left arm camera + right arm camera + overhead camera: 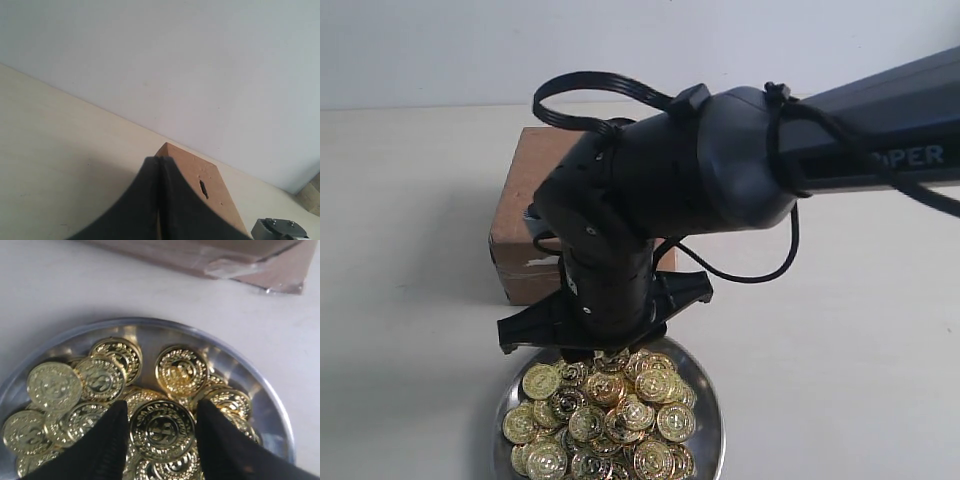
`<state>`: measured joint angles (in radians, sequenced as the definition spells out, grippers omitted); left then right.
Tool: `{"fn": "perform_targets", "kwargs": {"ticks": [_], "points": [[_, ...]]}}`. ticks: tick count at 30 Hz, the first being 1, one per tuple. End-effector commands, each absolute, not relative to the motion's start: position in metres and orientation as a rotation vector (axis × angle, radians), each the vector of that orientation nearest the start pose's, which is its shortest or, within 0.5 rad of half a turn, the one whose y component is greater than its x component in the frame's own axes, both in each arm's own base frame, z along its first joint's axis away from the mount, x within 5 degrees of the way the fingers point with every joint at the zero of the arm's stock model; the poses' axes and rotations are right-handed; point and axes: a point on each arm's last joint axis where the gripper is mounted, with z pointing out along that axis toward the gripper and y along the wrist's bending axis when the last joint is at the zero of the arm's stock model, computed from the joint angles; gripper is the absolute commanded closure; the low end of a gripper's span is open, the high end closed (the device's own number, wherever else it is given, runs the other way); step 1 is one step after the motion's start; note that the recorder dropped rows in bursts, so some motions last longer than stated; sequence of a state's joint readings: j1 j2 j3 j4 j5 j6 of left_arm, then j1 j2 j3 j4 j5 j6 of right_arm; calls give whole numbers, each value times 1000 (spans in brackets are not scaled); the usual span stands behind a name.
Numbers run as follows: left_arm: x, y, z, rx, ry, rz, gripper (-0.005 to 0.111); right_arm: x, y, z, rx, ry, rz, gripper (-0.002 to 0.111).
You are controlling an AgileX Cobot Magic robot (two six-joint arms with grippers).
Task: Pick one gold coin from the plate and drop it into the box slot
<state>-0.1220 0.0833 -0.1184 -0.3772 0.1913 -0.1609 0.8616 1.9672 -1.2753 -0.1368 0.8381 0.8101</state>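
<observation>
Over the plate [150,322], right tool [161,408] astride coin [162,431]

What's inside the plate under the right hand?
Gold coins heaped on the plate; one coin sits between the fingers of the right hand, contact unclear. The heap hides most of the plate's floor.

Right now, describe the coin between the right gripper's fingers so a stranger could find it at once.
Find the silver plate beside the box, heaped with gold coins. The right gripper hangs over the plate's box-side edge. The coin is the one framed by the two black fingers; every neighbour sits outside or beneath them.
</observation>
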Motion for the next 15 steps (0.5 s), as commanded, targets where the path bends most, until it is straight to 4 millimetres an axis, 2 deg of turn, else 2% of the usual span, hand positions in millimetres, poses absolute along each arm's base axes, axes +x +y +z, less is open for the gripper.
{"fn": "perform_targets", "kwargs": {"ticks": [1,11,15], "points": [[56,-14,236,-266,1618,-556,107,246,280,166,-291,2981,117,74],[56,-14,236,-266,1618,-556,107,235,282,190,-545,2966,267,74],[56,-13,235,-250,1620,-534,107,231,280,198,-629,2964,277,74]]}}
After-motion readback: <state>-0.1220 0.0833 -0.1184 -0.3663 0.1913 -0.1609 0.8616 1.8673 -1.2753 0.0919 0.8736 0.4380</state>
